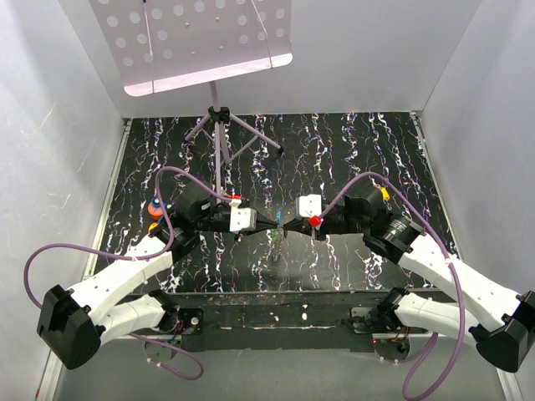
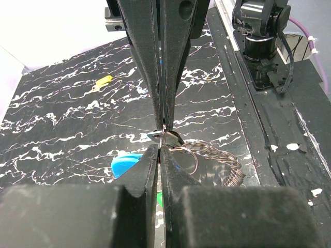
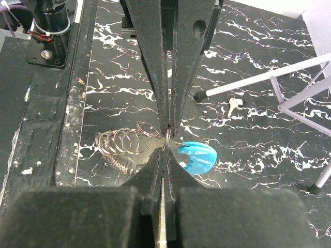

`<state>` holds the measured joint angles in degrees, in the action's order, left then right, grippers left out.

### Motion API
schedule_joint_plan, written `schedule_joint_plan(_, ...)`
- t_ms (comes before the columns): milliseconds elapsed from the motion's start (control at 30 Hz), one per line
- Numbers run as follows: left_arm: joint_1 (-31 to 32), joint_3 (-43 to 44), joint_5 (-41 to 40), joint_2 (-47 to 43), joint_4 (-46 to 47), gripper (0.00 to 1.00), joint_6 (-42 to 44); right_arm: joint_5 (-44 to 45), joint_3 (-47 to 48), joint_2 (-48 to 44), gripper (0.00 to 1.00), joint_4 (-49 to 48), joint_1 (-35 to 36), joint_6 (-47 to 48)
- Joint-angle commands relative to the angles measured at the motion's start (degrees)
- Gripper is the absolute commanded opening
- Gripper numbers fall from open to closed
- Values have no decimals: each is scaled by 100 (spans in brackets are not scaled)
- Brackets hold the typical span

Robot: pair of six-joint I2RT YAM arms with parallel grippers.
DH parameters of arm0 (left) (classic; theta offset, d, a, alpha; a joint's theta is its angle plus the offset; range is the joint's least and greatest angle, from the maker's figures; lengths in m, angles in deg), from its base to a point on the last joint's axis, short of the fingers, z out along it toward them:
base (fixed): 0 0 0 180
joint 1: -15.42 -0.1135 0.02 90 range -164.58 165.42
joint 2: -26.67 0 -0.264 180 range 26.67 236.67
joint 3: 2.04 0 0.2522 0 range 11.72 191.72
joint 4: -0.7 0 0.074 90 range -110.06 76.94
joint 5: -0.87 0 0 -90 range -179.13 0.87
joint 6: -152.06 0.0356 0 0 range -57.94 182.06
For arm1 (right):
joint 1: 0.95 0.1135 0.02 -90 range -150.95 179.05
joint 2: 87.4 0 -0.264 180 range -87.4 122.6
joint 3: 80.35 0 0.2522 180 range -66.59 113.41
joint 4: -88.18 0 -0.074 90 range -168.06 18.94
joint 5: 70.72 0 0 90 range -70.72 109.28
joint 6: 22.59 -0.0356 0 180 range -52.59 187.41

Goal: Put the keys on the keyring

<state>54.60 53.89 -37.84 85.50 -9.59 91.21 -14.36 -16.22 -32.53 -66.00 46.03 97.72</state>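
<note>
Lower centre, the left gripper [image 2: 160, 149] is clamped tight and the right gripper [image 3: 164, 151] likewise. Their tips meet nose to nose on a sliver of metal; whose, I cannot tell. The grey wire-coil keyring with blue oval tag [image 3: 124, 144] lies crosswise at that junction. Beyond, upper right, a small grey metal key [image 3: 234, 106] rests loose on the black marbled surface [image 3: 269, 57].
</note>
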Motion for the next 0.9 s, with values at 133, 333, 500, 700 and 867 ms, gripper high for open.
schedule_joint_plan(133,64,186,-22,-65,234,0,-93,-186,351,32,1,-204,22,98)
schedule_joint_plan(333,64,221,-93,-56,234,0,-216,-168,368,50,1,-116,48,221)
schedule_joint_plan(500,64,265,-207,-21,233,0,-330,-151,368,50,1,-72,74,309)
schedule_joint_plan(700,64,318,-374,23,242,0,-462,-107,360,50,1,-10,118,415)
schedule_joint_plan(867,55,327,-470,23,357,0,-655,-63,360,41,1,42,153,503)
